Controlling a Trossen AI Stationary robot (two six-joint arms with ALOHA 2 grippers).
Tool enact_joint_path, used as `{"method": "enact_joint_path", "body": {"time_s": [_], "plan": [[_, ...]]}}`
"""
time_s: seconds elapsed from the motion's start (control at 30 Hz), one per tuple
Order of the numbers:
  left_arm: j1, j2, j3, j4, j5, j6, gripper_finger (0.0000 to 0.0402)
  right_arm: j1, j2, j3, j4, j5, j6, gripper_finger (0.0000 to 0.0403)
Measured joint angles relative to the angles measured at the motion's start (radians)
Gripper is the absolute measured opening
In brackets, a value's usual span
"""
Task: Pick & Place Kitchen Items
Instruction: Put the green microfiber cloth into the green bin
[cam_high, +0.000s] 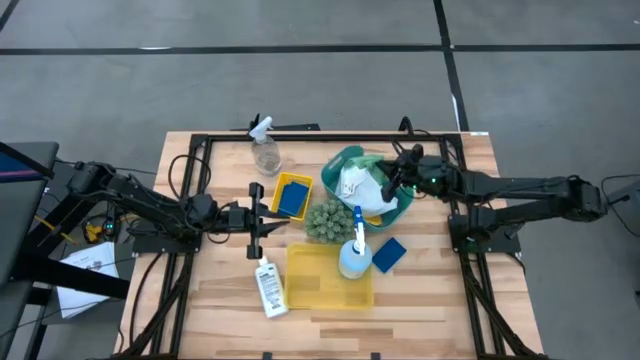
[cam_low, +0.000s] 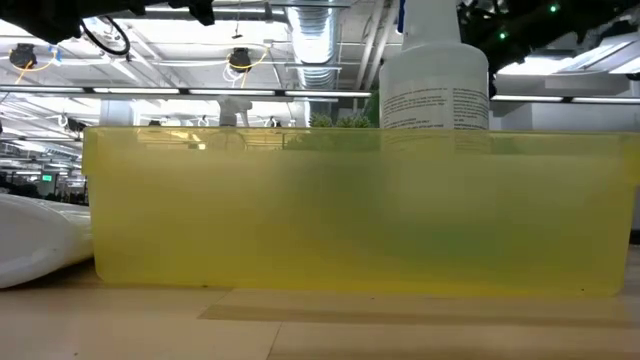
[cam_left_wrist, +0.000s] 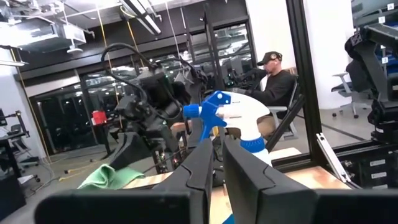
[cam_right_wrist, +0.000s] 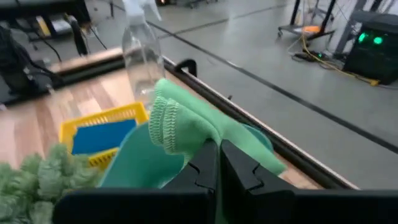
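Right gripper (cam_high: 398, 178) sits over the teal basket (cam_high: 338, 163) near the table's far right, its fingers pressed together on a fold of green cloth (cam_right_wrist: 180, 134); the right wrist view shows the stitched hem bunched up just ahead of the fingertips. That cloth looks light, limp and easy to crease, so a pinch on a gathered fold should hold it, though it will likely drape and drag over the basket's other contents, including a white cloth (cam_high: 357, 185), when raised. Left gripper (cam_high: 254, 216) hangs above the table's middle left with its fingers nearly together and nothing between them. Other items lie apart: a clear spray bottle (cam_high: 265, 150) stands toward the far edge, rigid and probably light but smooth, best taken at the neck under the trigger; a white spray bottle with a blue trigger (cam_high: 355, 250) stands at the edge of the large yellow bin (cam_high: 320, 285); a small white bottle (cam_high: 270, 288) lies flat just beside that bin; a blue sponge (cam_high: 293, 198) rests in the small yellow bin (cam_high: 281, 182), soft and springy, suited to a pinch across its width.
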Motion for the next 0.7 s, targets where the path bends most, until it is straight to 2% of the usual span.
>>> {"method": "enact_joint_path", "body": {"time_s": [0.4, 0.63, 0.7], "plan": [[0.0, 0.0, 0.0, -0.008, -0.002, 0.0, 0.0034, 0.058, -0.077, -0.113, 0.077, -0.117, 0.078, 0.0002], [0.0, 0.0, 0.0, -0.013, -0.001, 0.003, 0.0034, 0.08, -0.05, -0.176, 0.076, -0.052, 0.138, 0.0002], [0.0, 0.0, 0.0, -0.013, -0.001, 0.006, 0.0034, 0.072, -0.034, -0.205, 0.133, -0.05, 0.141, 0.0002]]}}
